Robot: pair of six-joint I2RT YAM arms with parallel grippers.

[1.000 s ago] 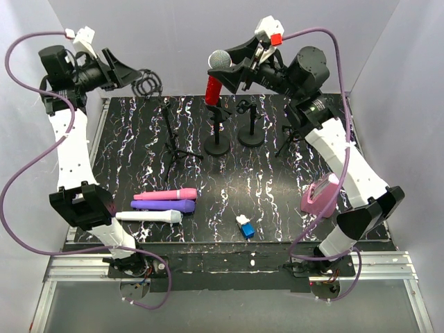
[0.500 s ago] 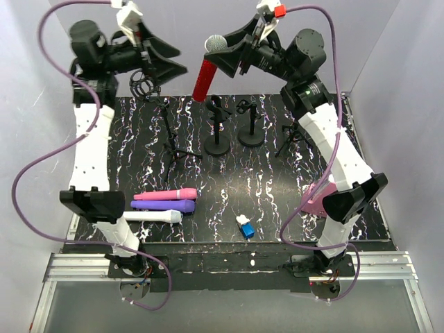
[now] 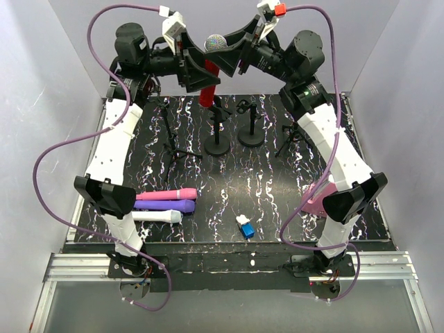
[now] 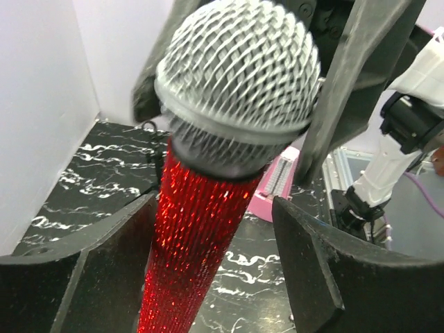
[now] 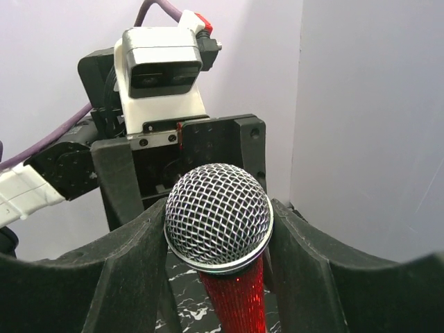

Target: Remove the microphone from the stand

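The red glitter microphone (image 3: 207,78) with a silver mesh head is held in the air, above and just left of the small round-base stand (image 3: 217,132). My right gripper (image 3: 223,54) is shut on the microphone just under the head; in the right wrist view its fingers (image 5: 132,257) press both sides of the microphone (image 5: 219,215). My left gripper (image 3: 202,72) is open around the red body. In the left wrist view the body (image 4: 194,236) lies against the left finger (image 4: 104,270), with a gap to the right one.
A second round-base stand (image 3: 251,128) and two tripod stands (image 3: 171,142) (image 3: 288,139) stand at the back of the black marbled mat (image 3: 277,187). Pink (image 3: 166,195), purple (image 3: 163,205) and white (image 3: 149,216) microphones lie front left. A blue-white block (image 3: 245,226) and a pink object (image 3: 319,198) sit front right.
My left arm has swung right from the far left corner, and its open jaws now sit around the microphone's body. My right gripper has kept the microphone up off the stand.
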